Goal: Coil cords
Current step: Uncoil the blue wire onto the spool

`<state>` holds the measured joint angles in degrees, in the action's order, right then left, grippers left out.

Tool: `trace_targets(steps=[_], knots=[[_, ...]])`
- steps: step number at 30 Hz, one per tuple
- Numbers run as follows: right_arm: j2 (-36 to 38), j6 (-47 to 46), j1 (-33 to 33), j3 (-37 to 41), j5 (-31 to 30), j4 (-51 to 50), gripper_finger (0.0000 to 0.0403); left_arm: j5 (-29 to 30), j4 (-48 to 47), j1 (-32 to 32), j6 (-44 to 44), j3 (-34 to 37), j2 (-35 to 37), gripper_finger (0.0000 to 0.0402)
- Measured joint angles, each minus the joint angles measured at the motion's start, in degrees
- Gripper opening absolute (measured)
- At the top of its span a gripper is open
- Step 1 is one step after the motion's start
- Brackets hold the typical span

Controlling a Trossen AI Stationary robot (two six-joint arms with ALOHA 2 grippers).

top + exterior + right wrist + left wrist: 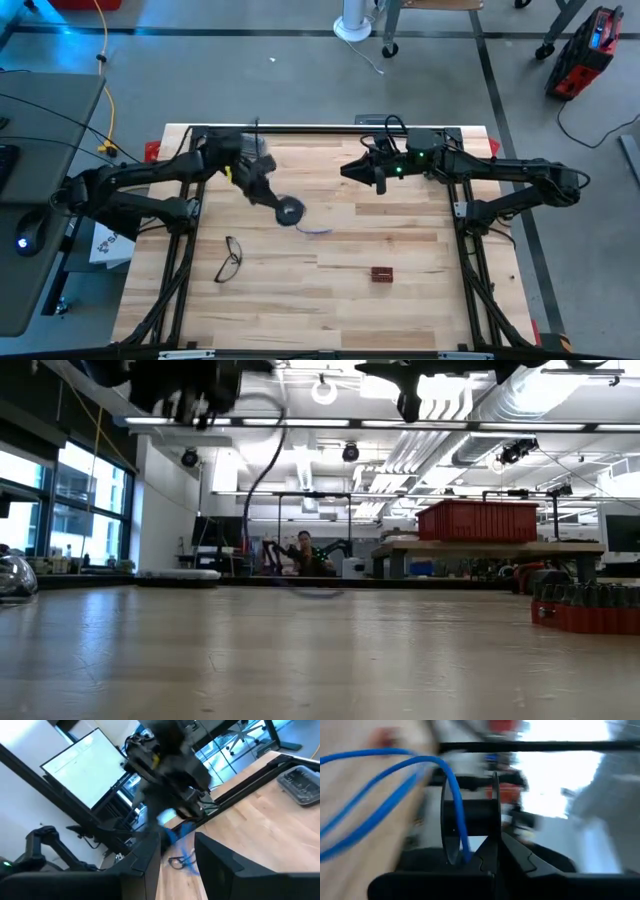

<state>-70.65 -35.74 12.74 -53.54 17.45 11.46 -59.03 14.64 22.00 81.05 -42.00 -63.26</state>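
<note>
The blue cord [380, 780] runs in loose loops off a black spool, which my left gripper [475, 862] is shut on. My left gripper [289, 210] is raised over the table's middle and is blurred. A part of the cord [316, 230] lies on the wood just right of it and shows in the low view [318, 593] as a thin arc. My right gripper [350, 172] is open and empty, raised at the far middle of the table. Its wrist view [175, 860] looks at the left arm and the cord [181, 834]. My left gripper pinches the rim of the black spool between its two fingers; the strand [464, 847] runs down over the spool, left of the seam between them. From there the cord arches away in slack loops toward the table.
Eyeglasses [230, 258] lie at the near left of the table. A small red-brown block [381, 273] sits at the near right and shows in the low view [585, 610]. A dark tray [300, 782] shows beyond the table's frame. Bare wood lies between the glasses and the block.
</note>
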Motion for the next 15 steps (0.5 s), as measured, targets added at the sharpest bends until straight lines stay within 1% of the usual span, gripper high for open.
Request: trace_targets(steps=[1,3,5,7,9,10,12,13,15], knots=[[0.0,0.0,0.0,0.0,0.0,0.0,0.0115,-0.4,8.7,0.0,5.0,0.0,-0.5,0.0000],[0.0,0.0,0.2,0.0,0.0,0.2,0.0115,2.3,24.7,0.0,15.5,-0.1,-1.9,0.0000],[0.1,0.2,0.2,0.0,0.2,0.5,0.0115,7.9,37.6,0.5,23.1,-0.3,-3.5,0.0000],[0.4,0.2,0.3,0.0,0.9,0.7,0.0115,14.8,44.8,1.6,24.7,-1.8,-4.8,0.0000],[0.5,0.9,0.3,0.0,1.8,1.5,0.0115,20.2,46.2,3.0,21.4,-3.9,-5.5,0.0000],[0.6,1.1,0.3,0.0,2.6,2.0,0.0115,21.5,45.8,3.9,18.8,-4.9,-5.8,0.0000],[0.6,1.0,0.3,0.0,3.2,3.8,0.0115,21.1,42.5,5.8,13.1,-6.7,-6.3,0.0000],[0.6,0.6,0.3,0.0,3.3,5.1,0.0115,20.2,39.3,6.8,10.8,-7.5,-6.3,0.0000],[0.6,-0.1,0.3,0.0,4.0,7.6,0.0114,17.7,29.9,8.3,7.4,-8.7,-6.0,0.0000]])
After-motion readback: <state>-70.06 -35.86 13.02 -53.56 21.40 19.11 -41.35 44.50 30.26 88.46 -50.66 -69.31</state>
